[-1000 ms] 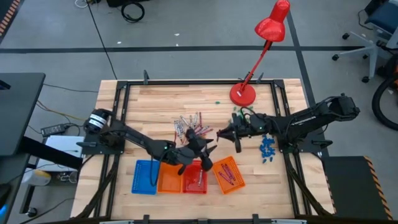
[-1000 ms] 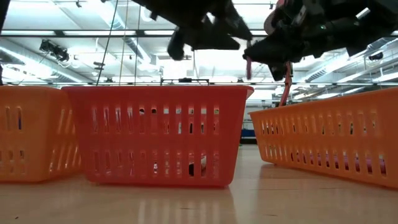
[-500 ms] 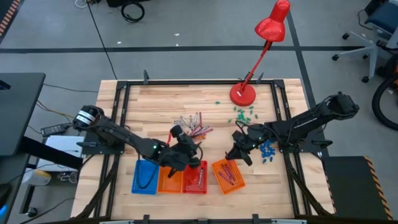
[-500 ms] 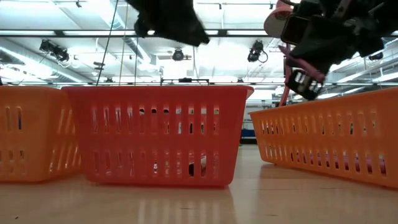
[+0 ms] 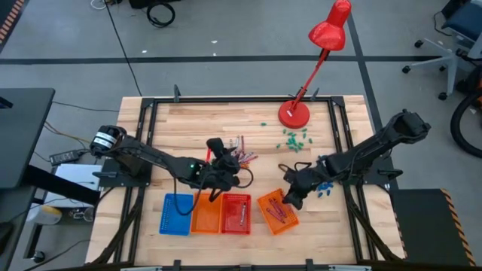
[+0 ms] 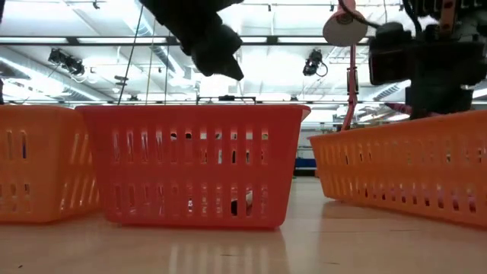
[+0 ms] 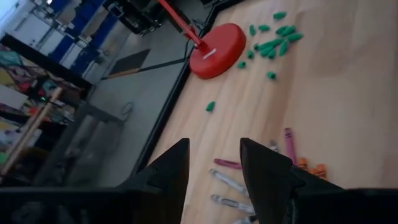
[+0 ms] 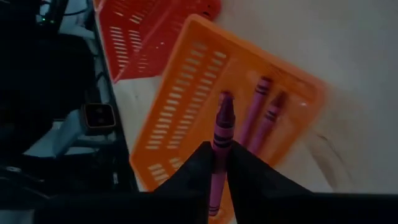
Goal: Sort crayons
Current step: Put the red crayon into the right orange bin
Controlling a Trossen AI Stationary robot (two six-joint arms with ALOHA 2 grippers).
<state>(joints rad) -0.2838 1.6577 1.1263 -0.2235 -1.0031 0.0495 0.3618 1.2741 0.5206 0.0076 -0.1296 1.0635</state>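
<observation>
The right gripper (image 5: 289, 197) hangs over the edge of the tilted orange basket (image 5: 286, 220), the rightmost of four baskets in a row at the near edge of the table (image 5: 188, 124). Its jaws pinch a purple crayon (image 8: 219, 146), which sticks out past the fingertips (image 8: 200, 158) above the basket's floor; more purple crayons (image 8: 262, 112) lie inside that basket. Left of it in the row stand a red basket (image 5: 238, 223) with a crayon in it, a second orange basket (image 5: 203, 220) and a blue basket (image 5: 175, 214). The left gripper (image 5: 223, 164) hovers behind the red basket, at the near edge of the loose pile of crayons (image 5: 235, 150) in the middle of the table. Its jaws are spread and empty, and grey and pink crayons (image 7: 227, 182) lie on the wood just beyond the fingers (image 7: 261, 165). Further back from the pile, green bits (image 5: 294, 138) are scattered beside the red lamp base (image 5: 294, 114). Blue bits (image 5: 325, 185) lie just right of the right gripper.
</observation>
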